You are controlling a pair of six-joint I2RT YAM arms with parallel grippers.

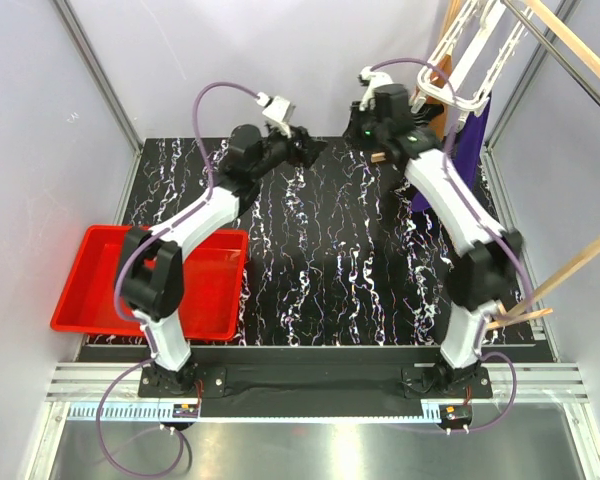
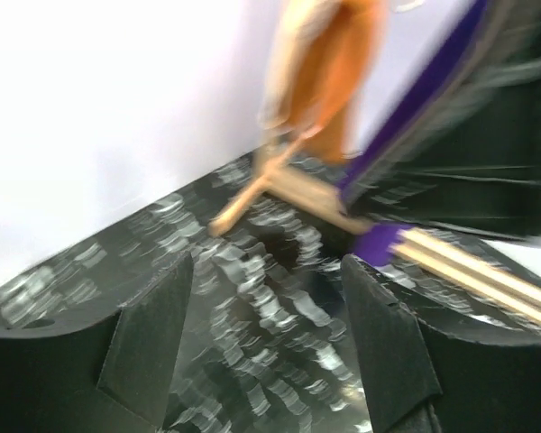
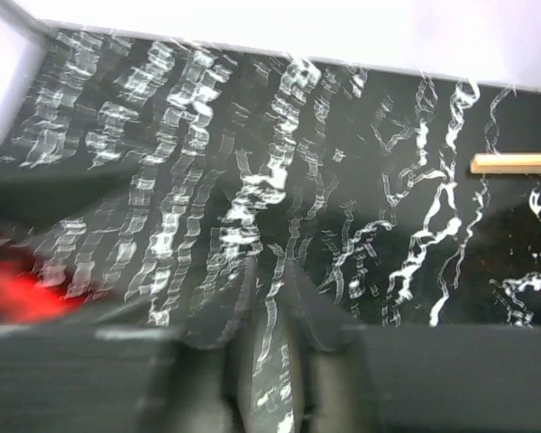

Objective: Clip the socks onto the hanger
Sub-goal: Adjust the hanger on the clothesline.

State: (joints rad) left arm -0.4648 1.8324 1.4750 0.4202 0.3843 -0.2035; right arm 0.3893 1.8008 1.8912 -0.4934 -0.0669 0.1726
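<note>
No sock shows clearly in any view. The white frame hanger [image 1: 458, 60] hangs tilted at the back right, above the purple cloth [image 1: 472, 140]. My left gripper [image 1: 310, 148] reaches to the back middle of the table. In the left wrist view it [image 2: 266, 343] is open with only the marbled table between its fingers [image 2: 153, 334]. My right gripper [image 1: 365, 118] is raised at the back, just left of the hanger. In the right wrist view it [image 3: 272, 280] is almost shut and empty, and the table shows through a thin gap.
A red tray [image 1: 150, 280] sits at the left front, blurred in the right wrist view [image 3: 18, 289]. Wooden rack beams [image 1: 580, 50] cross the right side, with base sticks [image 2: 451, 262] by the purple cloth [image 2: 415, 108]. A wooden stick [image 3: 514, 162] lies on the table.
</note>
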